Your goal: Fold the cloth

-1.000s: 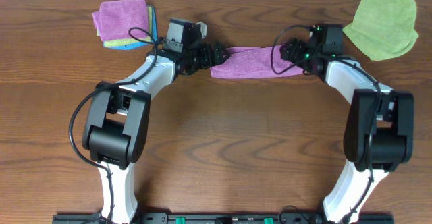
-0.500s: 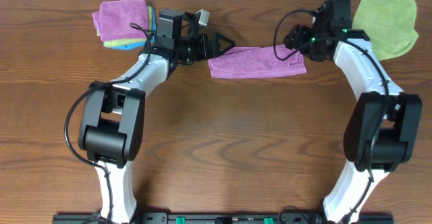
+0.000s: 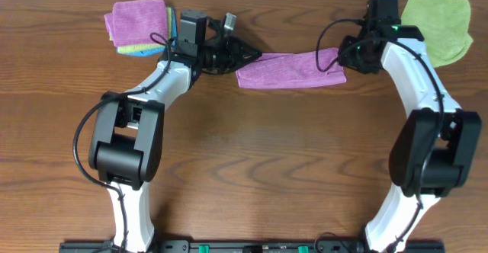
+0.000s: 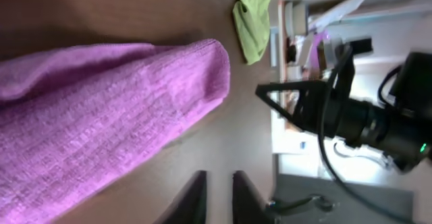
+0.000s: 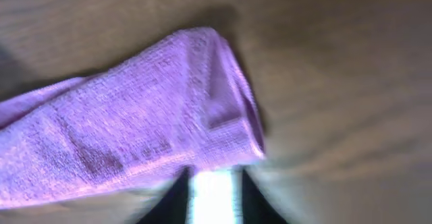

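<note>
Purple cloth (image 3: 290, 68) lies near the far edge of the table (image 3: 244, 154), about midway between the far corners. It is already doubled into a long narrow strip running left to right and lies flat, with its right end rounded over on itself. Left gripper (image 4: 219, 177) sits just off the strip's left end, not touching it. Its jaws are drawn nearly together with only a slim gap, and nothing is held. Right gripper (image 5: 212, 177) hangs just beside the right end. This view is blurred, but the jaws look close together and empty, with the cloth edge lying just beyond the tips. A stack of folded cloths (image 3: 137, 20) sits at the far left corner and a loose green cloth (image 3: 435, 24) at the far right corner, both well apart from the strip. Handling, as a judgement: the knit is soft, light and limp, with a nap that should grip the pads well. It will sag and drag on the wood if lifted at one point only. Best hold is likely at the two corners of one short end, pinching both layers together so the strip carries over evenly onto its other end.
</note>
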Tool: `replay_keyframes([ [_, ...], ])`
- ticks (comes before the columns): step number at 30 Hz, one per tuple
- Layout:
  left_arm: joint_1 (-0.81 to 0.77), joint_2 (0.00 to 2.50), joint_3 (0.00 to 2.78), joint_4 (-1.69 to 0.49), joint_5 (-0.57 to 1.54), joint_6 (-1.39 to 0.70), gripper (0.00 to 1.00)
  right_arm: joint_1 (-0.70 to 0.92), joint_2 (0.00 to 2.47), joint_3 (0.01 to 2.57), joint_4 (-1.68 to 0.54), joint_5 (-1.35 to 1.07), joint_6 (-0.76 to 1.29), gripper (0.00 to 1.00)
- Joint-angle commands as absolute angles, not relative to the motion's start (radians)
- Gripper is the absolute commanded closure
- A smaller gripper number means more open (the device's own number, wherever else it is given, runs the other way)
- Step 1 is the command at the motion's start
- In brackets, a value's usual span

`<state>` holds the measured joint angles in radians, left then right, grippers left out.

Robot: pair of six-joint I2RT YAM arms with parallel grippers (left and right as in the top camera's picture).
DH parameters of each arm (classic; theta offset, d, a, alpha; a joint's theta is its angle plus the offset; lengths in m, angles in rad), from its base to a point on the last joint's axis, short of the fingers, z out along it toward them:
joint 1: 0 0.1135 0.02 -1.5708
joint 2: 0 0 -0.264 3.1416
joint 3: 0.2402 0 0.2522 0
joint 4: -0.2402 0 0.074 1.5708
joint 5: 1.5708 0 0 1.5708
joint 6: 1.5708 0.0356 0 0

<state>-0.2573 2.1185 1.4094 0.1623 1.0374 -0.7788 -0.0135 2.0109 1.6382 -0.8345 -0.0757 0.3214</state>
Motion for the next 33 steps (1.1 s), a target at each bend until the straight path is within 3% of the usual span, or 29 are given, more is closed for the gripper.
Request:
replay_keyframes([
  [1,-0.258,2.105,1.43,0.151,1.067,-0.831,0.94,-0.014,1.937,1.661,-0.877,0.028,0.316,0.98],
  [4,-0.263,2.105,1.43,0.123,1.069,-0.828,0.73,-0.014,1.907,1.661,-0.935,0.08,0.317,0.99],
  [5,-0.263,2.105,1.43,0.109,1.077,-0.815,0.71,-0.014,1.898,1.661,-0.952,0.091,0.316,0.99],
  [6,-0.264,2.105,1.43,0.101,1.091,-0.796,0.72,-0.014,1.89,1.661,-0.963,0.097,0.316,0.99],
  [8,-0.264,2.105,1.43,0.103,1.137,-0.731,0.94,-0.014,1.869,1.661,-0.993,0.102,0.316,0.99],
  [13,-0.264,2.082,1.43,0.093,1.045,-0.622,0.94,-0.014,1.812,1.661,-1.034,0.105,0.251,0.99],
  [16,-0.275,2.026,1.43,-0.037,0.92,-0.483,0.94,-0.013,1.768,1.661,-1.059,0.127,0.208,0.99],
  [23,-0.349,1.797,1.43,-0.402,0.389,-0.067,0.94,-0.01,1.641,1.623,-1.067,0.154,0.2,0.99],
  [29,-0.382,1.777,1.43,-0.422,0.186,-0.021,0.94,-0.01,1.53,1.429,-0.96,0.168,0.176,0.98],
  [33,-0.382,1.856,1.43,-0.361,0.181,-0.006,0.94,-0.01,1.479,1.282,-0.858,0.168,0.161,0.98],
])
